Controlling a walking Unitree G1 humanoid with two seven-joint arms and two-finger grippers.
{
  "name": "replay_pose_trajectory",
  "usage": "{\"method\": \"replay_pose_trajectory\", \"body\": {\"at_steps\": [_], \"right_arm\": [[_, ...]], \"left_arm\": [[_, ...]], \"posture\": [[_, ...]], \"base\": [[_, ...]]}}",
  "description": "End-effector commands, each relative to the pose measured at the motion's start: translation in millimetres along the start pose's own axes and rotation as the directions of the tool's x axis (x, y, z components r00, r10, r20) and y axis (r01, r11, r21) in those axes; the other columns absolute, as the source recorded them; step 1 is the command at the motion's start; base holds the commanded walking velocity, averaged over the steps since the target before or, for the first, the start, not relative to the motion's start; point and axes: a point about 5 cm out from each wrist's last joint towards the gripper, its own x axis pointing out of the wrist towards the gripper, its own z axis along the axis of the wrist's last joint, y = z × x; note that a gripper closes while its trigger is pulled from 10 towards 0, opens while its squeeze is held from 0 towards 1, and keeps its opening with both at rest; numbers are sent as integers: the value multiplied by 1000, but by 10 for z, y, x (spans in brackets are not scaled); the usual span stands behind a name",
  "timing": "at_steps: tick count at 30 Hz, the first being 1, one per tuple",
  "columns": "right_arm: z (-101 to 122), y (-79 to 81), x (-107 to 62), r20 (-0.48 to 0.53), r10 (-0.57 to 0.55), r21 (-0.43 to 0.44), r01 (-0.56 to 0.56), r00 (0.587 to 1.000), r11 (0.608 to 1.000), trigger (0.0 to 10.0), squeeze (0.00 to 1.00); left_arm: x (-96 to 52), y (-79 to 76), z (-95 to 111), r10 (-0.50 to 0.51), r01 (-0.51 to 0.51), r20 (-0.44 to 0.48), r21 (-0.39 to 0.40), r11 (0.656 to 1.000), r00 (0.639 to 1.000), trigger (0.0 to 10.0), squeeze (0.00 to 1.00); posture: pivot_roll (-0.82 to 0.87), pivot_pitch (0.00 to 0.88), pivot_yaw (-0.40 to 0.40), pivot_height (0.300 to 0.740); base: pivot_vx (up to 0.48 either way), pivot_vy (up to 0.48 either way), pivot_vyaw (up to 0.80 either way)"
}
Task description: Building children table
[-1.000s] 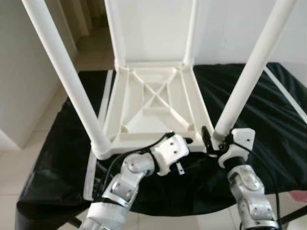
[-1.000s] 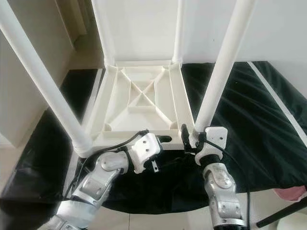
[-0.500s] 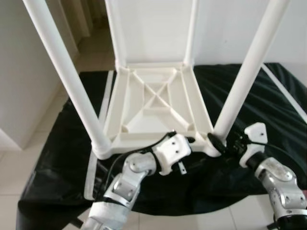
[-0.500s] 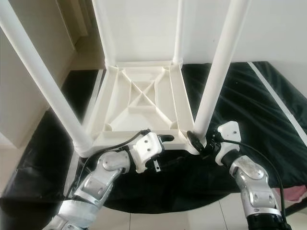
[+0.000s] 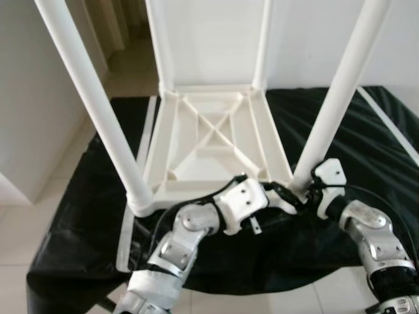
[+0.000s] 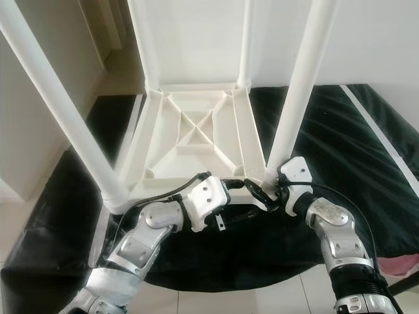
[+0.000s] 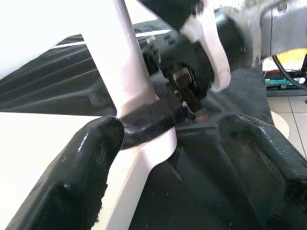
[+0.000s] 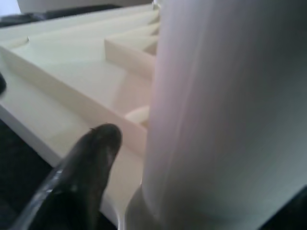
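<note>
We see a white plastic children's table (image 5: pixel 213 140) lying upside down on a black cloth (image 5: pixel 78 216) spread over a work table on the pale tiled floor (image 5: pixel 16 248), its ribbed underside facing up like a shallow tray with nothing lying in it. Four white legs stand up from its corners. On our left the near-left leg (image 5: pixel 98 111) rises steeply out of its corner socket; the two far legs stand against the white wall (image 5: pixel 308 39) behind.

Our left gripper (image 5: pixel 278 194) reaches along the table's near edge toward the near-right corner. In the left wrist view its two black fingers (image 7: pixel 72 177) are spread wide apart, with the white corner of the table and a strip of black cloth between them; they hold nothing, though one finger sits close against the white plastic.

Farther right, the near-right leg (image 5: pixel 340 98) stands in its socket, and our right gripper (image 5: pixel 304 194) sits at its base. The right wrist view shows one black finger (image 8: pixel 86 163) just beside the leg's thick white tube, next to the ribbed frame; the other finger is hidden behind the leg, so we cannot tell whether the gripper is clamped on it or merely around it. The left wrist view also catches the right wrist's white bracket and cabling facing it across the corner.
</note>
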Motion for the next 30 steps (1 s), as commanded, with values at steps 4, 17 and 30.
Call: {"method": "replay_pose_trajectory", "body": {"at_steps": [4, 17, 30], "right_arm": [[-84, 56, -38, -24, 26, 8, -26, 999, 1000, 0, 0], [-141, 96, -96, -34, -22, 14, 22, 999, 1000, 10000, 0], [-249, 376, -55, -86, -474, 122, 481, 876, 868, 10000, 0]], "left_arm": [[-36, 83, -25, 122, -122, -10, -6, 992, 992, 10000, 0], [-7, 91, 10, 112, -112, 2, -3, 994, 994, 10000, 0], [-46, 24, -11, 95, -95, 3, -38, 995, 995, 10000, 0]], "posture": [[-75, 0, 26, 740], [-86, 0, 21, 740], [-122, 17, 42, 740]], "base": [[0, 0, 0], [0, 0, 0], [0, 0, 0]]}}
